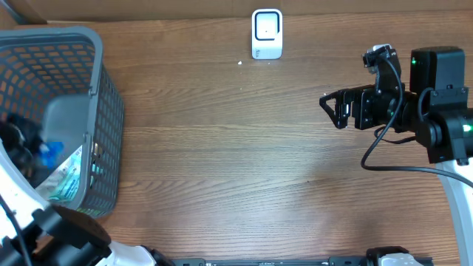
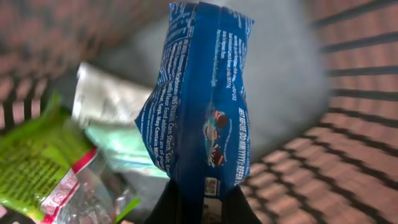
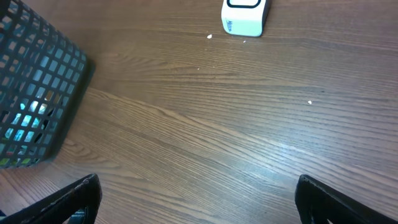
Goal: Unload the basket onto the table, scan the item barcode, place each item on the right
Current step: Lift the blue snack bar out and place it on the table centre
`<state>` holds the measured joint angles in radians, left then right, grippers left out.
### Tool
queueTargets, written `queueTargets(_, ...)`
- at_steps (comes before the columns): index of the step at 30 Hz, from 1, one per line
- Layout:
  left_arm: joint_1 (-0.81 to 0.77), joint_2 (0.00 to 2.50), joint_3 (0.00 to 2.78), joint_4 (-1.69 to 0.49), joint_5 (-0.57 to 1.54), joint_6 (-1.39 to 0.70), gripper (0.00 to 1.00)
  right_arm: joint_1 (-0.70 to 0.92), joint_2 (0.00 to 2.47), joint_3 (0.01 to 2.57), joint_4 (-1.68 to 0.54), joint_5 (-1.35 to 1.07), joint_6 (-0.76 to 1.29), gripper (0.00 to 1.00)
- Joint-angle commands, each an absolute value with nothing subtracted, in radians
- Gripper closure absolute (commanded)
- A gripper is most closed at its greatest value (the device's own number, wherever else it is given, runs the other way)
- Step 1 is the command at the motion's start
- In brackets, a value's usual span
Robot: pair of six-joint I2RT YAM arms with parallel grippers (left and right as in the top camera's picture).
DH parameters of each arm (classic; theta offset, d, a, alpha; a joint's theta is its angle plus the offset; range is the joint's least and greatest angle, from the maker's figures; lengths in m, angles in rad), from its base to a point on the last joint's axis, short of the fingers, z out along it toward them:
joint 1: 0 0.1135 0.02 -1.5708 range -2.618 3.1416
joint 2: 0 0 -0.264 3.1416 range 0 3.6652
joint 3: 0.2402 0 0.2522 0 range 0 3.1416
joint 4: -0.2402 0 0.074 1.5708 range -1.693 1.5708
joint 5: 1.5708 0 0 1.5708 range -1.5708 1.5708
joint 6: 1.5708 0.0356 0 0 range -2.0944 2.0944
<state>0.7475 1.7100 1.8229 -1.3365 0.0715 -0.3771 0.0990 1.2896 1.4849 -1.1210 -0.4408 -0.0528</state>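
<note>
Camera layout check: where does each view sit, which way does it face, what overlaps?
Overhead: above the table, facing straight down; shows grey basket, white scanner, open right gripper, left arm reaching into the basket.
Left wrist: inside the basket, looking along the left gripper, shut on a blue snack bag.
Right wrist: over the table, angled toward scanner and basket; own fingertips at bottom corners.
Shared: overhead and right wrist both show scanner and basket.
</note>
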Motion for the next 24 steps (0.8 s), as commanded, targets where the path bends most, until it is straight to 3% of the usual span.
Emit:
queueTargets(1,0.667,1.622,2.001,-1.377,0.131,-0.302,0.96,0.103,1.289,1.511,-1.116,-0.447,-0.056,0.00)
queueTargets(6,0.451,1.551,2.134,-1.387,0.197,-0.218,0.96,0.103,1.289,1.511,-1.116,-0.447,-0.056,0.00)
queueTargets(13,0.017,1.544,2.108,-1.394,0.191,-0.183,0.96,0.103,1.292,1.510,-1.114,-0.447,-0.056,0.01)
queueTargets(18,-0.215,1.631,2.011,-1.439,0.075,-0.382,0.96,0.103,1.293,1.507,-1.121,-0.446,-0.057,0.01)
queueTargets(24,-0.327,1.761,1.812,-1.405,0.070,-0.492,0.96,0.103,1.299,1.497,-1.129,-0.446,-0.057,0.01)
